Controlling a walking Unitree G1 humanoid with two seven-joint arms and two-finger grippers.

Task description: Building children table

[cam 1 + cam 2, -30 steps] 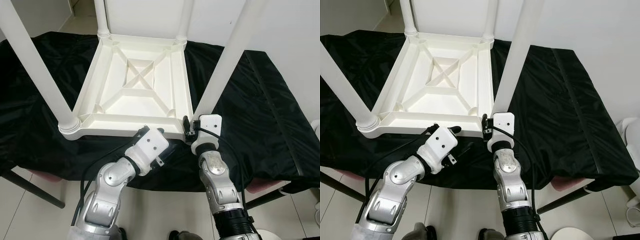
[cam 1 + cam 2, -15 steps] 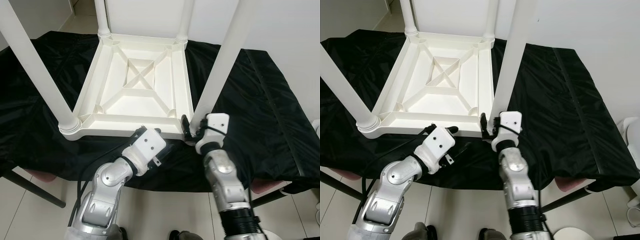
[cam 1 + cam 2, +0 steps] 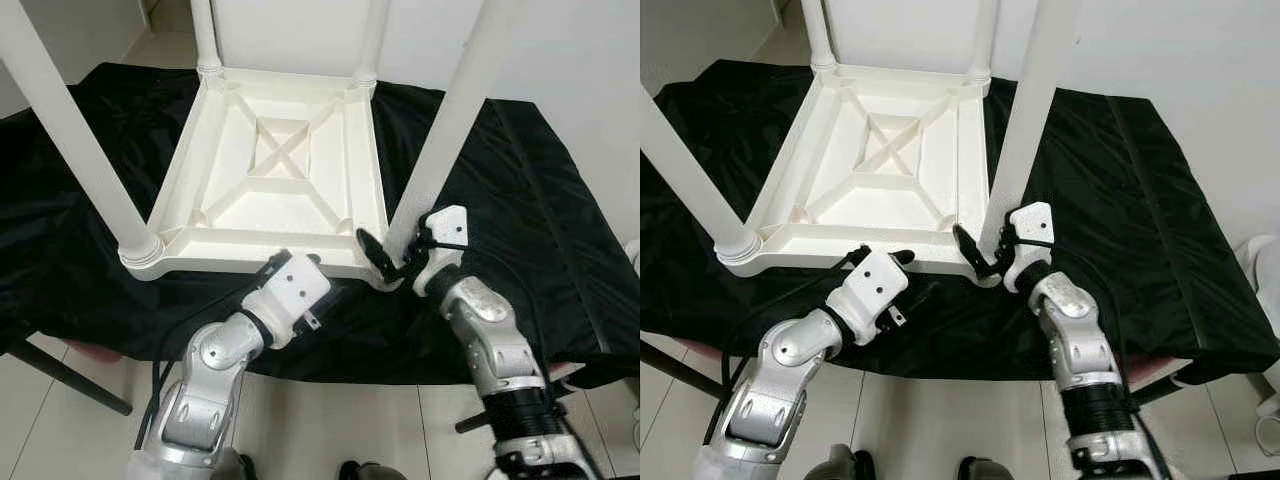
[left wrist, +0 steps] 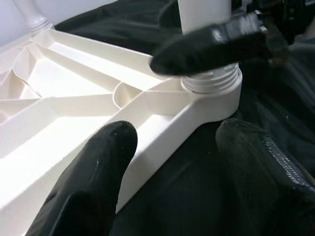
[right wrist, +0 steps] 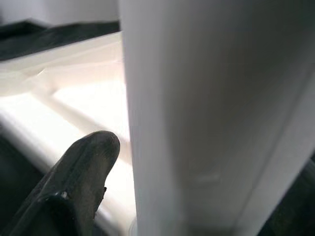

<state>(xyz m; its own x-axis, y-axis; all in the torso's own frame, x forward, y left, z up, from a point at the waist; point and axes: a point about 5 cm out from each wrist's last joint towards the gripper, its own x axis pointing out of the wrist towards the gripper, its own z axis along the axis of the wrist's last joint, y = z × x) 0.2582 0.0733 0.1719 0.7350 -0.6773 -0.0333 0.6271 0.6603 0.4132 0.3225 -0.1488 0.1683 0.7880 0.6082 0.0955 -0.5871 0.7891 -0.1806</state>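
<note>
left eye view has the white plastic table (image 3: 275, 175) lying upside down on a black cloth (image 3: 520, 200), its ribbed underside crossed by an x of braces, with four round legs rising from the corner sockets. the near right leg (image 3: 445, 120) stands in its threaded socket at the corner nearest the robot. the right gripper (image 3: 392, 258) is open around the base of that leg, one black finger (image 5: 78, 182) splayed out beside it. the left gripper (image 4: 172, 147) sits just before the table's near edge, fingers spread wide and holding nothing.
</note>
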